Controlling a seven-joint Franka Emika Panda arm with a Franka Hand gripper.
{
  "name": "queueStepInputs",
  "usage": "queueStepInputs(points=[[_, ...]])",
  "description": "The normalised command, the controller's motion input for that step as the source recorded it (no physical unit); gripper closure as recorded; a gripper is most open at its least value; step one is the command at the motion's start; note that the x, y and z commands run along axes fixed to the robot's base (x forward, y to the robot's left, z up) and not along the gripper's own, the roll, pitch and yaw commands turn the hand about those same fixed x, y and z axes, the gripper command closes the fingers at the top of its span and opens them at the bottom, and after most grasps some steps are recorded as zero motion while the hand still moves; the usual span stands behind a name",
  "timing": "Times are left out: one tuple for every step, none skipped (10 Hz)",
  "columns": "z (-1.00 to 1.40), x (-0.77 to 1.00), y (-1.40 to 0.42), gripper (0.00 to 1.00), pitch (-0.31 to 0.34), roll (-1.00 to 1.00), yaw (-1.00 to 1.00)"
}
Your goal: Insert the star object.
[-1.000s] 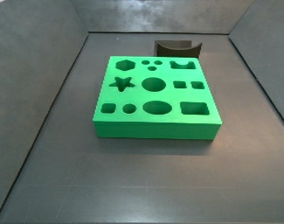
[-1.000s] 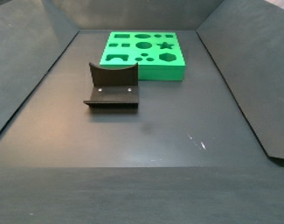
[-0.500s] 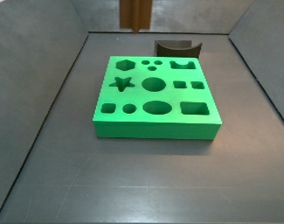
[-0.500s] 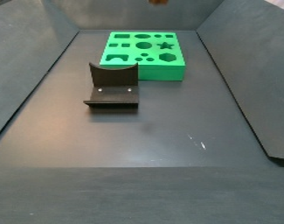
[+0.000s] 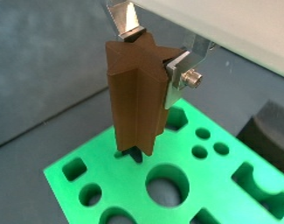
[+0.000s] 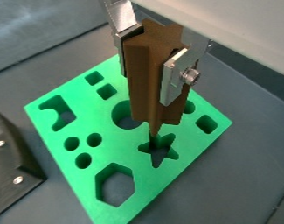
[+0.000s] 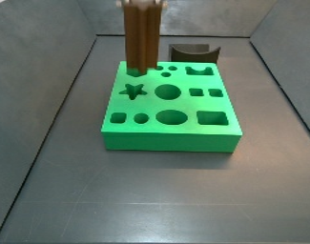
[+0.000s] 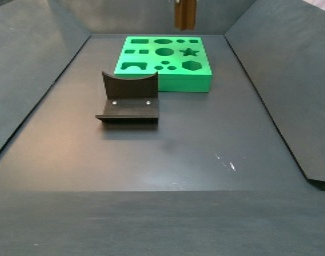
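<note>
In both wrist views the claw (image 5: 150, 54) (image 6: 152, 54) is clamped on the single star object (image 5: 137, 101) (image 6: 154, 79), held upright above the one green block (image 6: 109, 140) near its star hole (image 6: 159, 149); half a second ago it showed only at the side view's top edge; one fixture (image 8: 127, 98) stands on the tabletop (image 8: 178, 160).

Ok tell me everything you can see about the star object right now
The star object is a tall, slim brown prism with ridged sides and a star-shaped end, looking like matte wood or plastic. It hangs upright, clamped between the gripper's silver fingers, above the green block near its star-shaped hole, not yet inserted.
</note>
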Motion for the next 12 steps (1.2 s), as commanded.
queueStepInputs(points=[[-0.8,0.0,0.13,1.0,0.089,0.0,-0.1],[-0.69,-0.15,0.29,1.0,0.03,-0.04,-0.07],[-0.59,-0.08,0.23,1.0,0.0,-0.08,0.0],[-0.53,-0.1,0.0,1.0,0.0,-0.02,0.0],[-0.51,-0.26,-0.1,1.0,-0.044,0.0,0.0],[-0.4,-0.21,-0.22,1.0,-0.043,0.0,0.0],[-0.35,-0.17,-0.18,1.0,-0.019,0.0,0.01],[-0.3,-0.42,-0.08,1.0,-0.027,0.06,0.0],[-0.25,-0.48,-0.11,1.0,-0.053,0.07,0.0],[-0.25,-0.44,-0.15,1.0,-0.074,0.05,0.0],[-0.64,0.02,0.0,1.0,0.0,-0.01,0.0],[-0.79,0.37,0.11,1.0,0.041,-0.02,0.0]])
